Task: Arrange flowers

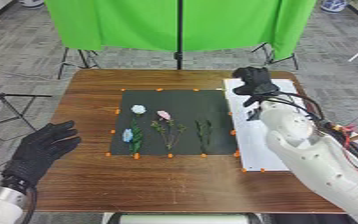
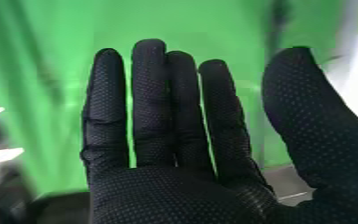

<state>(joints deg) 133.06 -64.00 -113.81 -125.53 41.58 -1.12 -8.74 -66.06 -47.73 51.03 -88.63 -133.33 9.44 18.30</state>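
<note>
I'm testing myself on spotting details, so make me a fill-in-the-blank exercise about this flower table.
The curtain behind the table is ____.
The pink flower lies to the ____ of the blue flower.
The dark mat lies between the left hand and the ____ board.
The right hand is farther forward than the ____ hand.

Missing words: green; right; white; left.

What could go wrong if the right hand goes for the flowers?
The blue flower lies close beside the leaves under the pale flower, so lifting one may drag the other. The thin green sprig lies flat on the dark mat; the right hand might miss it.
</note>
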